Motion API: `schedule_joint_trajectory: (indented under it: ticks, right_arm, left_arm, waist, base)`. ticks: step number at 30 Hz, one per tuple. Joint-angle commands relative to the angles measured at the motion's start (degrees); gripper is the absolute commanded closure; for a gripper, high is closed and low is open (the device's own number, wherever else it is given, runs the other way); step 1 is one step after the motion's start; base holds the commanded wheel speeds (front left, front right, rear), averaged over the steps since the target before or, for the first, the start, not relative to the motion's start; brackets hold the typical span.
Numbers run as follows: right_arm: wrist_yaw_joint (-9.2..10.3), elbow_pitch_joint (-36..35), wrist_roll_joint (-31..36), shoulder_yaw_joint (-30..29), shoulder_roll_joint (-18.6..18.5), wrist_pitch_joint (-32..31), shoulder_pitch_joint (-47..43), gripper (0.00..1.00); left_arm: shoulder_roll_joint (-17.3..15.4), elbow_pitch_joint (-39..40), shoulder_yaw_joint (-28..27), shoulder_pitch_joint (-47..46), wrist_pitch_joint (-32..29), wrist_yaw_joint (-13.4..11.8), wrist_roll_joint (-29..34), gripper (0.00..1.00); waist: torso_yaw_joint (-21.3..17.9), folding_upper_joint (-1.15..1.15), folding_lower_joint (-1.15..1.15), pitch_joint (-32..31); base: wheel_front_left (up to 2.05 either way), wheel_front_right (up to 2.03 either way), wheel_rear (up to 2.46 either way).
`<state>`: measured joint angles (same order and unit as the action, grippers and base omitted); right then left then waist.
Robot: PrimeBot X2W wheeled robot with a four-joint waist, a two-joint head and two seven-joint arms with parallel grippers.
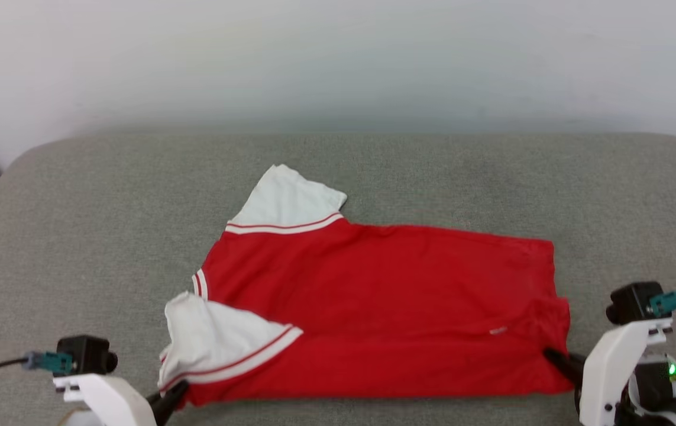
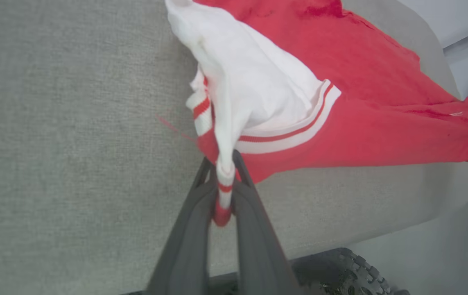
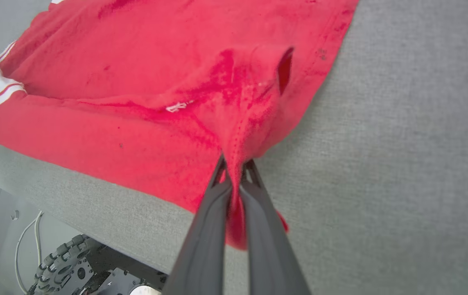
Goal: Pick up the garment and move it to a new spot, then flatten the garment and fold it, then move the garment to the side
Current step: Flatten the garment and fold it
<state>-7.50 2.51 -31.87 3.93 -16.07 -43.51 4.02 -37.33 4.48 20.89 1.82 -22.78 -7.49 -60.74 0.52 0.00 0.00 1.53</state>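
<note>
Centrally, the garment (image 1: pixel 385 296) lies spread on the grey fabric worktop (image 1: pixel 77 236), its white sleeves toward the robot's left. The left tool (image 1: pixel 177 391) is clamped on the striped trim by the near sleeve. The right tool (image 1: pixel 550 357) is clamped on the near hem corner.

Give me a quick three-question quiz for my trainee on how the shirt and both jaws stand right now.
1. True or false: the red jersey T-shirt with white sleeves is bunched in a heap on the grey fabric-covered surface.
2. What do the left jaws pinch? A: the shirt's red-and-white striped trim. B: a black label. C: nothing.
3. How many white sleeves show in the head view?
Key: 1 false, it lies spread out; 2 A; 3 two.
</note>
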Motion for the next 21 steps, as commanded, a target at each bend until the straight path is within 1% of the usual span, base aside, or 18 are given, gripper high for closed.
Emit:
schedule_joint_trajectory:
  ticks: [1,4,5,6,7,8,10,13,14,15,18,21]
  right_arm:
    - [0.03,-0.2,0.2,-0.7,0.7,-0.3,-1.7,1.0]
    - [0.02,1.0,1.0,-2.4,2.2,-1.3,-4.8,1.0]
    - [0.02,1.6,1.4,-2.9,2.8,-1.2,-5.5,1.0]
    - [0.02,2.2,1.9,-3.2,3.1,-1.1,-6.3,1.0]
    - [0.03,2.7,2.1,-3.4,3.7,-0.6,-6.9,0.46]
    - [0.02,4.2,2.9,-3.0,5.2,2.8,-7.7,0.0]
    - [0.02,4.2,3.3,-2.4,5.3,6.4,-7.3,0.0]
    - [0.02,3.2,3.9,-1.2,4.3,13.1,-5.9,0.0]
    - [0.02,3.2,3.9,-1.2,4.3,13.1,-5.9,0.0]
    - [0.02,2.7,3.9,-1.2,4.3,15.7,-5.6,0.0]
    - [0.02,1.1,4.9,-1.1,4.2,22.9,-4.7,0.0]
    - [0.02,-0.8,6.8,-1.8,4.8,28.9,-3.5,0.0]
  left_arm:
    - [-0.1,0.2,0.2,1.5,-0.3,-0.6,-0.4,1.0]
    - [1.1,-0.9,1.0,3.3,-1.0,-1.1,-1.4,1.0]
    - [1.2,-1.5,1.7,3.4,-1.1,-0.9,-1.0,1.0]
    - [2.1,-2.1,1.7,3.0,-0.1,-0.6,-0.9,1.0]
    - [3.1,-3.2,1.8,2.5,0.6,-0.5,-0.9,0.76]
    - [4.4,-6.3,2.2,0.8,2.6,0.7,0.2,0.0]
    - [5.1,-7.6,2.3,-0.1,4.1,1.5,0.8,0.0]
    - [4.8,-8.5,1.6,-1.6,6.7,2.3,2.3,0.0]
    - [4.8,-8.5,1.6,-1.6,6.7,2.3,2.3,0.0]
    - [4.5,-8.5,1.4,-2.2,7.5,2.4,3.3,0.0]
    - [4.2,-7.6,0.7,-4.3,10.6,2.1,5.8,0.0]
    - [4.5,-6.4,0.2,-7.0,13.4,0.9,8.8,0.0]
  waist:
    - [0.1,0.0,0.0,-0.5]
    - [0.2,0.0,0.0,-0.7]
    - [0.2,0.0,0.0,-0.7]
    - [0.2,0.0,0.0,-0.6]
    - [0.2,0.0,0.0,-0.5]
    - [-0.3,0.0,0.0,-0.3]
    - [-0.9,0.0,0.0,-0.3]
    - [-1.8,0.0,0.0,-0.9]
    - [-1.8,0.0,0.0,-0.9]
    - [-2.1,0.0,0.0,-1.1]
    - [-3.1,0.0,0.0,-1.6]
    - [-4.3,0.0,0.0,-1.7]
  base:
    - [0.0,0.0,0.0]
    - [0.0,0.0,0.0]
    - [0.0,0.0,0.0]
    - [0.0,0.0,0.0]
    - [0.0,0.0,0.0]
    - [0.0,0.0,0.0]
    - [0.0,0.0,0.0]
    - [0.0,0.0,0.0]
    - [0.0,0.0,0.0]
    - [0.0,0.0,0.0]
    - [0.0,0.0,0.0]
    - [0.0,0.0,0.0]
